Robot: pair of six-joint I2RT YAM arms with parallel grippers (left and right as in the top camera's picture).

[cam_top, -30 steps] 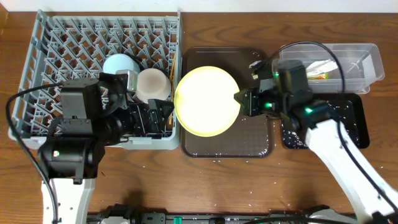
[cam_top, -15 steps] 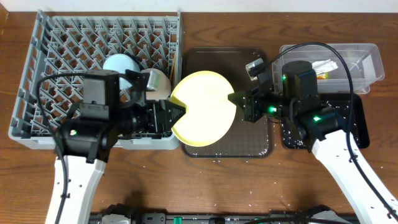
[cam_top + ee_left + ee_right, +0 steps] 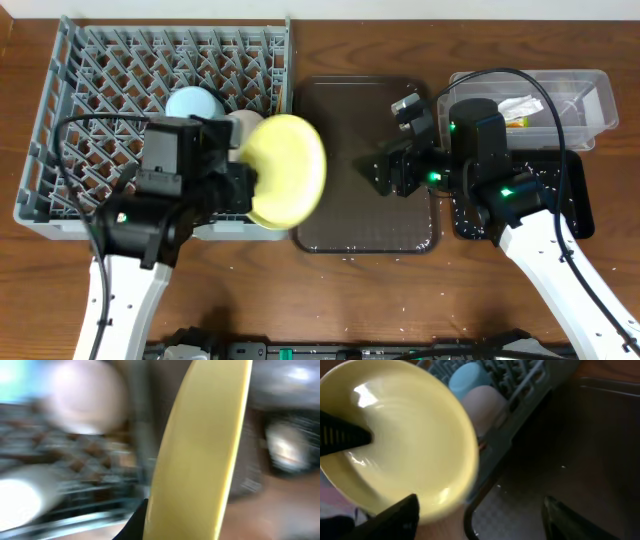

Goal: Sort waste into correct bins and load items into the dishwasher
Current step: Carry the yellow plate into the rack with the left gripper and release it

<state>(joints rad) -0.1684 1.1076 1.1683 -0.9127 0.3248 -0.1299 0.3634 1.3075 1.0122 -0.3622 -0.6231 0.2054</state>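
Rack (image 3: 120, 60) of grey plastic, square and pegged, holds a light blue bowl (image 3: 190, 102) and a white bowl (image 3: 240, 125), both crowding just behind the round yellow plate (image 3: 287, 170), which hangs tilted over the rack's right edge and the dark brown serving tray (image 3: 360, 215). Your left gripper (image 3: 252, 186) is clamped on that plate's left rim. Your right gripper (image 3: 380, 175) stands over the brown tray, jaws wide apart and empty, clear of the plate, with the clear plastic tub (image 3: 590, 95) and glossy black tray (image 3: 575, 200) further right.
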